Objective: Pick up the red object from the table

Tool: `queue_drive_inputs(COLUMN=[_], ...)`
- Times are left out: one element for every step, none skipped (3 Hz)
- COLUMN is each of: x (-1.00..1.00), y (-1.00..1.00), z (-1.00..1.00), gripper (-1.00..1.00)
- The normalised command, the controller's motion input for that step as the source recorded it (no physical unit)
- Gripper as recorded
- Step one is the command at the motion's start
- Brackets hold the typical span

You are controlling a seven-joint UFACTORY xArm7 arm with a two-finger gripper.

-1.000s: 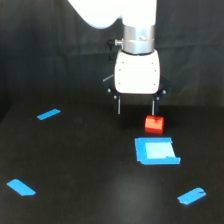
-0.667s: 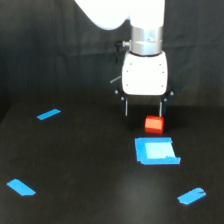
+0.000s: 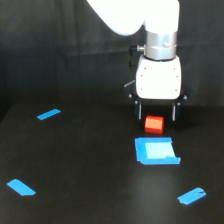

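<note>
Nearest you, the counter (image 3: 90, 190) carries blue tape strips at its front corners; take the blue square patch (image 3: 156, 151) as your landmark. Just behind that patch sits the red object (image 3: 154, 124), resting on the counter and almost touching the patch's far edge. A further tape strip (image 3: 48, 114) lies well to the exterior view's left of the patch. Around the red object, note the gripper (image 3: 155, 112): its jaws stand apart, one dark finger (image 3: 139, 111) on each flank of the block, and they hold nothing. The step in hand reads as the approach, with the grasp not yet made. Your next move calls for lowering until the fingers bracket the block's sides, then closing and lifting. Behind and above the patch, the white wrist housing (image 3: 158, 79) hangs vertically, tool pointing straight down, the arm rising out of frame.
</note>
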Motion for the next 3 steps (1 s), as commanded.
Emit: queue_drive_inputs(x=[0.49,0.36,0.13], y=[0.37,0.24,-0.01], z=[-0.75,-0.68,-0.43], gripper=[1.0,-0.88,-1.0])
